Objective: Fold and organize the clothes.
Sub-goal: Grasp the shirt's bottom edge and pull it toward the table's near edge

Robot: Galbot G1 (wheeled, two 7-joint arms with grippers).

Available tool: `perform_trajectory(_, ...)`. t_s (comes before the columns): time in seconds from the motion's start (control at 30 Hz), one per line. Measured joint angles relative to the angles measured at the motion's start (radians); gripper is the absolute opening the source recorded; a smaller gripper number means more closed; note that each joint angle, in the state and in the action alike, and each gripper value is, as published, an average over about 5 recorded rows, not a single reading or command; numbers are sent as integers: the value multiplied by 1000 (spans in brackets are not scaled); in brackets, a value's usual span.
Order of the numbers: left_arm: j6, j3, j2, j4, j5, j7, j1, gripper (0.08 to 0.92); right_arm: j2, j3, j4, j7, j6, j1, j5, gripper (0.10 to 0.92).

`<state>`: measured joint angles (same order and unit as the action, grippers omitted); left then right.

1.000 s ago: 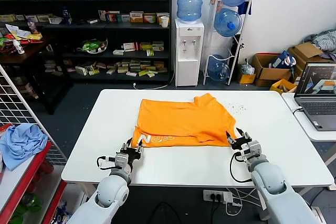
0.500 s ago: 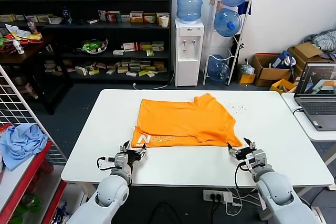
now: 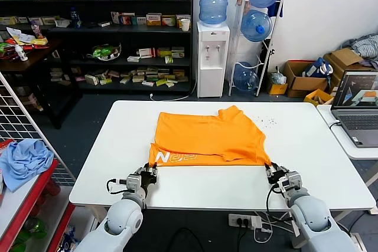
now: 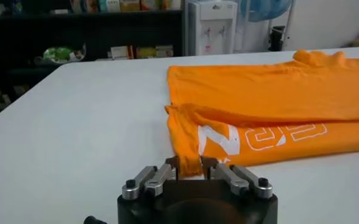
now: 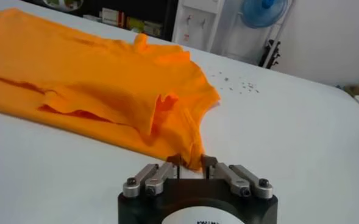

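The orange T-shirt (image 3: 207, 137) lies folded on the white table (image 3: 118, 146), collar toward the far side and white lettering (image 3: 180, 157) along its near edge. My left gripper (image 3: 149, 172) sits at the shirt's near left corner. In the left wrist view this gripper (image 4: 191, 167) is closing on the shirt's (image 4: 270, 91) corner, just below the lettering (image 4: 258, 137). My right gripper (image 3: 273, 172) is at the near right corner. The right wrist view shows that gripper (image 5: 191, 161) closing on the hem tip of the shirt (image 5: 94, 79).
A laptop (image 3: 357, 107) stands on a side table at the right. At the left, a wire rack holds a light blue cloth (image 3: 23, 160). A water dispenser (image 3: 211, 57) and shelves stand behind the table. Both grippers are close to the table's front edge (image 3: 207, 202).
Both grippers were open a second ago and are now closing on the shirt's near corners. The right gripper drew back toward the front edge, and the shirt's near edge now lies flatter.
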<state>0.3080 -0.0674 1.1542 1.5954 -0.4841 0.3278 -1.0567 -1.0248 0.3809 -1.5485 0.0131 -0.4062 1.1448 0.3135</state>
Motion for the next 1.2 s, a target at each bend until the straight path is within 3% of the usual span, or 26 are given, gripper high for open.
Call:
perform_trajectory(0.17, 1, -1, -15, 39, 0, 10, -29, 132, 17, 12, -49, -17, -25, 35, 13, 126)
perform_trajectory(0.27, 2, -7, -26, 71, 0, 15, -55, 92, 30, 22, -92, -29, -41, 68, 18, 126)
perform_trajectory(0.87, 27, -49, -135, 311, 1, 31, -304, 89, 89, 97, -345, -85, -149, 303, 21, 127)
perform_trajectory(0.97, 36, -54, -143, 336, 0, 30, -336, 121, 96, 110, -377, -86, -171, 334, 25, 158)
perform_trajectory(1.2, 51, -70, -162, 384, -7, 29, -364, 311, 118, 143, -445, -98, -210, 378, 53, 353)
